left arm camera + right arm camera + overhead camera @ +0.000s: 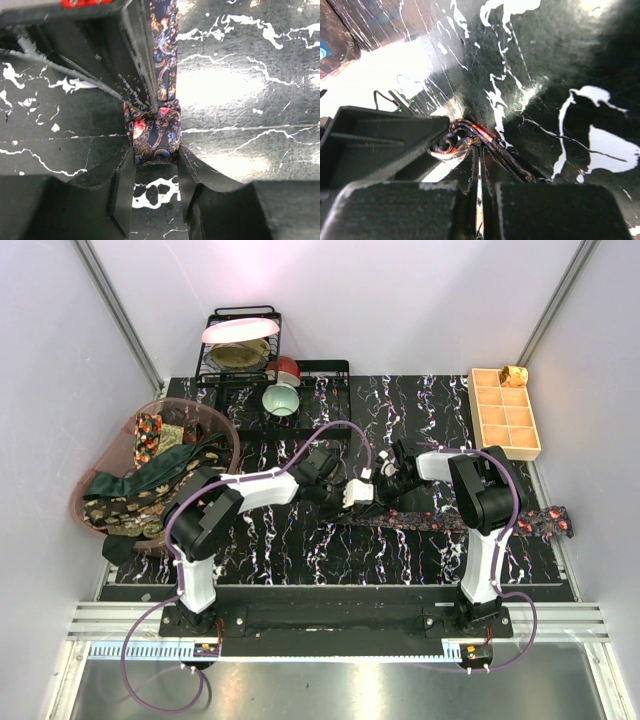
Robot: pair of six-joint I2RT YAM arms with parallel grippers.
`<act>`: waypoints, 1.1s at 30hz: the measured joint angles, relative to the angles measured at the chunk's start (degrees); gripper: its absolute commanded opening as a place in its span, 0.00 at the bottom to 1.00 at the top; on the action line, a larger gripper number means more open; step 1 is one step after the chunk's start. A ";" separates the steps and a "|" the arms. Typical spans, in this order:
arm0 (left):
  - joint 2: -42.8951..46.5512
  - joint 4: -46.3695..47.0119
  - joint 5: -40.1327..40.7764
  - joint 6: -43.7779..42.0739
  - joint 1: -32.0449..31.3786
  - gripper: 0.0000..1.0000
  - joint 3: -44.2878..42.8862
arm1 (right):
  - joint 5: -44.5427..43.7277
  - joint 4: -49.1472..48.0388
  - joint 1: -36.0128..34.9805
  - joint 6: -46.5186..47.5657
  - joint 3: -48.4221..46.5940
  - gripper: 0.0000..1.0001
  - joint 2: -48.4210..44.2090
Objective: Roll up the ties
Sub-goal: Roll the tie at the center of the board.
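R gripper (476, 149) clamped tie (152, 137) at its rolled end; L gripper (156, 167) straddled that roll, grip unclear. Step needed even squeeze, turns kept tight.

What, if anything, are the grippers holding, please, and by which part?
The right gripper pinches the tie at its rolled end; the left gripper flanks that roll, but a firm grip cannot be told.

Pale walls (400, 300) close in at 9, 12 and 3 o'clock. A black, white-veined mat (300, 550) fills the middle, glaring under overhead light. A metal rail (330, 618) runs at 6 o'clock.
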State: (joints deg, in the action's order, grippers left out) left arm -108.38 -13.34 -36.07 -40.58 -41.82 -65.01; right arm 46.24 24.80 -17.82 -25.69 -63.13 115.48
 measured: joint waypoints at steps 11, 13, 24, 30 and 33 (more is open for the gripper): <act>-1.18 -3.72 2.99 2.95 -2.71 0.38 -4.61 | 1.01 0.35 0.26 0.02 -0.28 0.00 0.68; -2.34 -4.66 3.26 3.65 -3.08 0.38 -6.36 | 1.03 0.35 0.26 0.02 -0.28 0.00 0.68; -5.88 -8.41 5.25 6.97 -3.69 0.35 -11.15 | 1.22 0.24 0.28 -0.02 -0.28 0.00 0.68; -6.03 -9.31 10.73 6.12 -5.29 0.32 -11.50 | 1.86 -1.70 0.44 -1.20 1.03 0.15 -0.09; -6.45 -10.51 12.81 5.77 -5.86 0.27 -12.33 | 1.86 -2.75 0.83 -1.92 1.84 0.21 -0.81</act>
State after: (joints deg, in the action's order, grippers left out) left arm -114.83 -23.86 -23.27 -34.81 -47.68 -77.34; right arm 48.10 22.04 -16.99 -27.62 -61.30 114.67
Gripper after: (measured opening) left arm 0.337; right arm 0.149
